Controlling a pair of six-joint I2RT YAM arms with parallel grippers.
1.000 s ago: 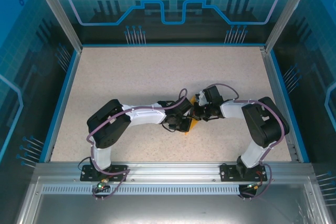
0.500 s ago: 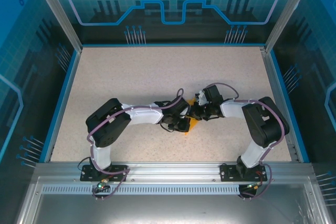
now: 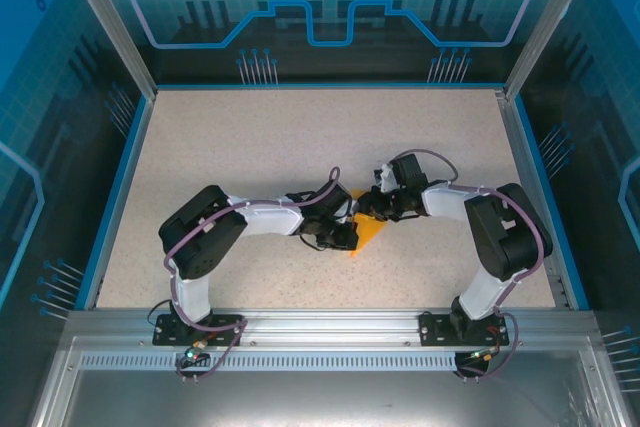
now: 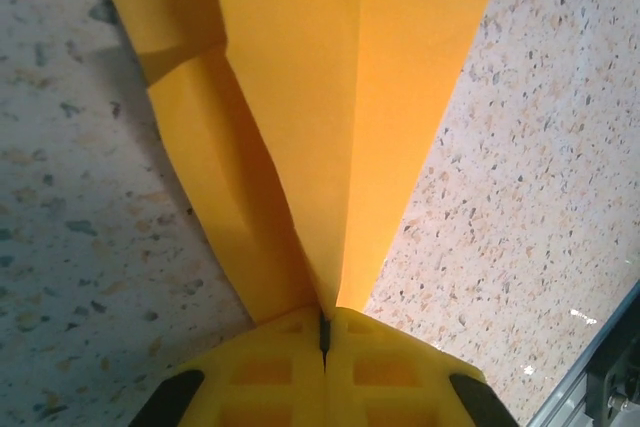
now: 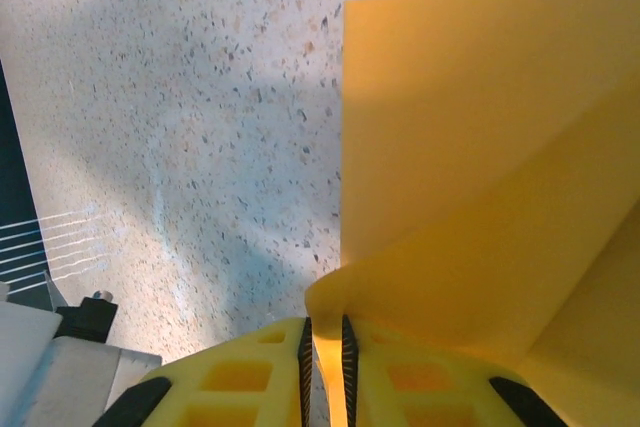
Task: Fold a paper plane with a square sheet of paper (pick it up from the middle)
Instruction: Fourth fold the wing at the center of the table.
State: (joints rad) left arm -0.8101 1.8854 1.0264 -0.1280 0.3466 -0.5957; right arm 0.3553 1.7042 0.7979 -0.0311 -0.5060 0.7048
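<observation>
Left wrist: paper point(image 4: 300, 97) between jaws

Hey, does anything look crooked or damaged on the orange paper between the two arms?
No tear shows, but the orange paper is not crisp: in the left wrist view the flap left of the centre fold buckles with a slanted extra crease, just above where the left fingers pinch it.

The paper sheet point(image 4: 300, 97) is smooth, matt; the table point(image 4: 540, 197) speckled, matt.
</observation>
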